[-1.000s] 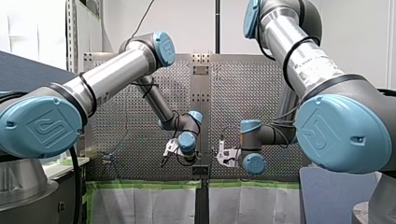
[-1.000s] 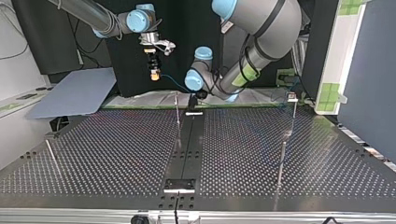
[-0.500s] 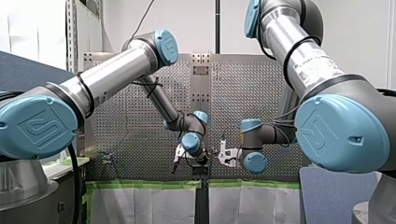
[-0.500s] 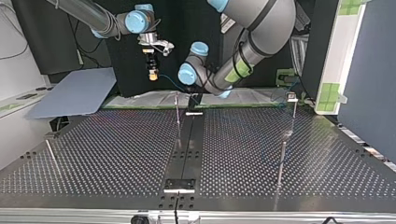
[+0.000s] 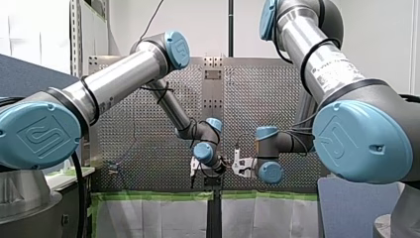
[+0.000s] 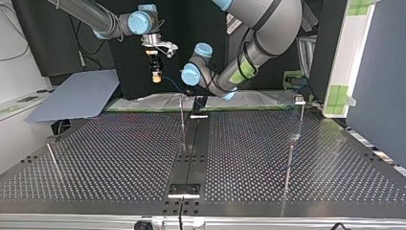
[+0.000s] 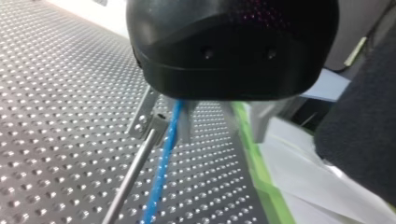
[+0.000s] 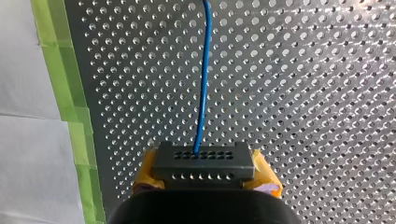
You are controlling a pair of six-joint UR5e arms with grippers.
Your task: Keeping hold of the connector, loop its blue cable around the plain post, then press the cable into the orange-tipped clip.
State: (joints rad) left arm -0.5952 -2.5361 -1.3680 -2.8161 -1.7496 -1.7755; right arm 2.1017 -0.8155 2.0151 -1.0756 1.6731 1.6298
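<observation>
Left gripper (image 5: 193, 173) — nearer right gripper (image 5: 238, 162)

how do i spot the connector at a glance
In the right wrist view, in front of the perforated panel, find my right gripper with its yellow pads. The connector is the dark grey block clamped between them; unlike anything nearby it has two rows of holes and the blue cable running out of one.
</observation>
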